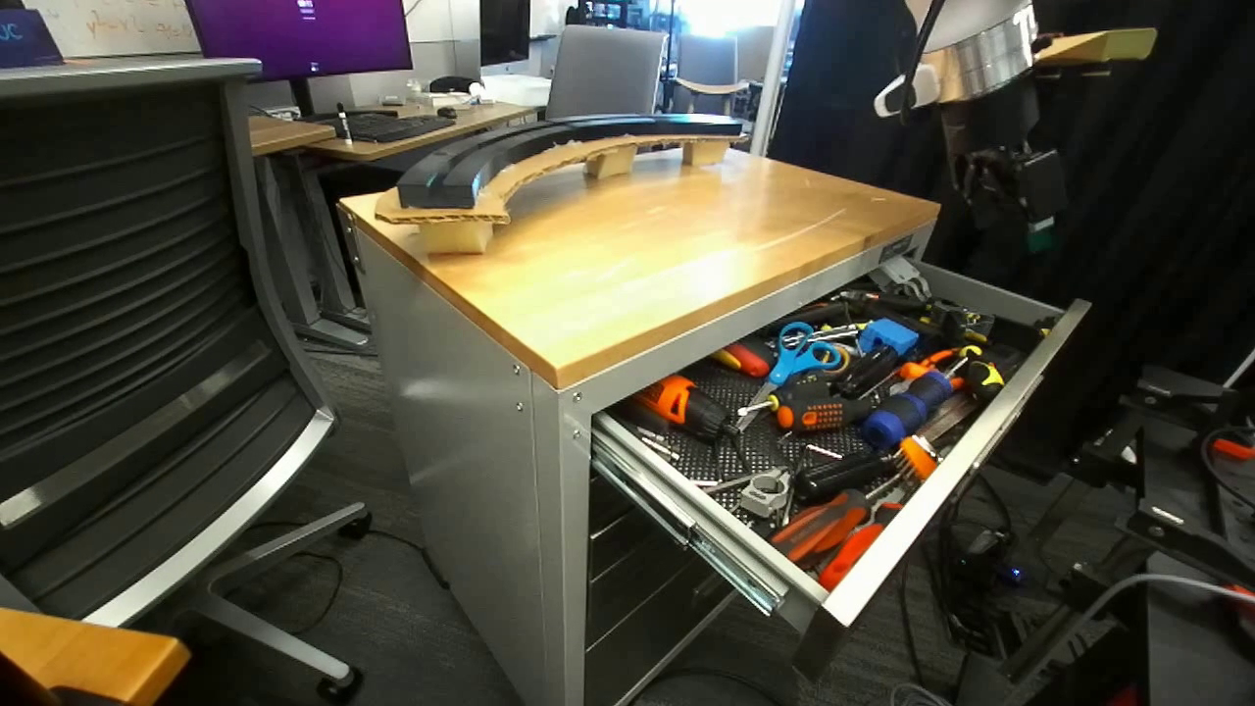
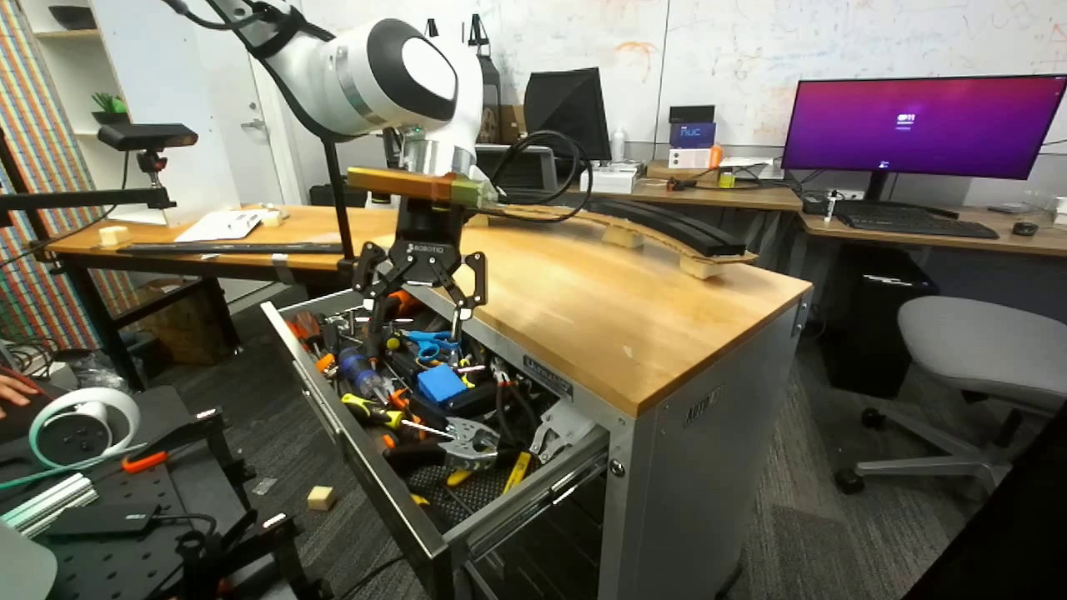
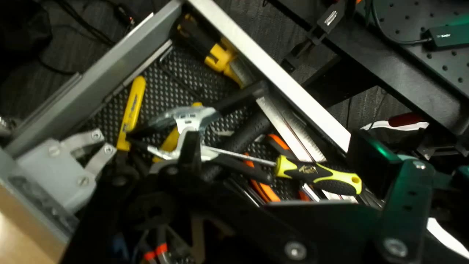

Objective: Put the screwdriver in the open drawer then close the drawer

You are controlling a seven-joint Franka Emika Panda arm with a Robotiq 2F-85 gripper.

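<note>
The yellow-and-black screwdriver (image 3: 317, 175) lies inside the open drawer, on top of other tools near the drawer's front. It shows in both exterior views (image 2: 373, 411) (image 1: 986, 377). The light-grey metal drawer (image 1: 966, 456) is pulled out from under the wooden top and is full of tools; its front rim shows in the wrist view (image 3: 271, 71). My gripper (image 2: 417, 308) is open and empty above the drawer, with its fingers wide apart. In the wrist view, the screwdriver's handle appears between the fingertips (image 3: 284, 154) but lies below them.
A curved black track on cardboard and blocks stands on the cabinet's wooden top (image 2: 567, 317). Blue scissors (image 1: 799, 355), a blue block (image 2: 440, 383) and grey pliers (image 2: 475, 446) lie in the drawer. A black perforated platform (image 3: 406, 73) stands outside the drawer's front.
</note>
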